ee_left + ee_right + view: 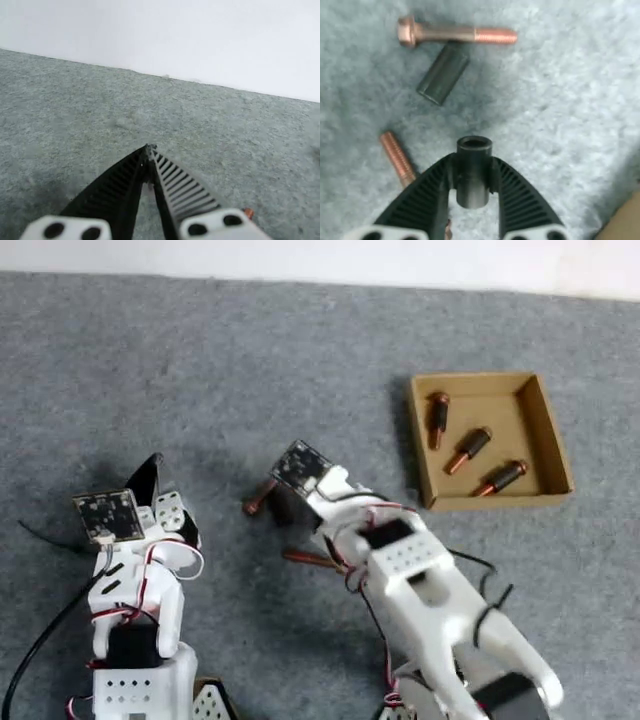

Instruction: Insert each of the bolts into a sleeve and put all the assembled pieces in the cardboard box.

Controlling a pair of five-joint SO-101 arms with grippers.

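My right gripper (pixel 472 192) is shut on a black sleeve (pixel 473 170), held upright just above the grey mat. Beyond it lie a copper bolt (pixel 455 34) and a loose black sleeve (pixel 442 73), close together. A second bolt (pixel 397 157) lies beside one finger. From above, the right gripper (pixel 287 502) sits mid-table, with one bolt (pixel 257 500) at its tip and another bolt (pixel 310 558) beside the arm. The cardboard box (pixel 424 455) at the right holds three assembled pieces (pixel 468 448). My left gripper (pixel 149 151) is shut on nothing and stands over bare mat at the lower left (pixel 150 472).
Grey mat (pixel 200 370) covers the table up to a white wall (pixel 200 35) at the back. The two arms stand side by side along the front edge. The box lies to the right of the right arm.
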